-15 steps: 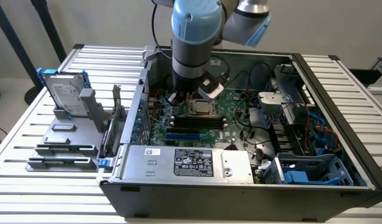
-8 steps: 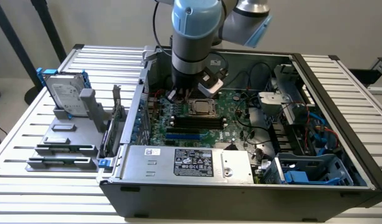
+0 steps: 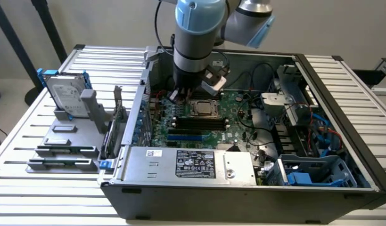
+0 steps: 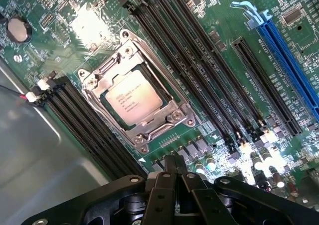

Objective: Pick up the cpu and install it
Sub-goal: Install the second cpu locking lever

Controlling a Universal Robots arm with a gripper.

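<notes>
The cpu (image 4: 133, 96) is a small square chip with a silvery top. It lies flat in the metal-framed socket (image 4: 172, 116) on the green motherboard (image 3: 240, 134). In the exterior view the cpu (image 3: 205, 107) sits mid-board inside the open computer case. My gripper (image 3: 177, 95) hangs over the board just to the exterior view's left of the socket. In the wrist view the gripper (image 4: 172, 161) has its black fingers (image 4: 160, 195) pressed together with nothing between them, a short way off the socket's edge.
Black memory slots (image 4: 199, 70) and a blue slot (image 4: 289, 60) flank the socket. A silver power supply (image 3: 186, 165) takes up the case's front left. Outside, on the exterior view's left, a hard drive (image 3: 66, 96) stands in a grey rack (image 3: 61, 155) with memory sticks.
</notes>
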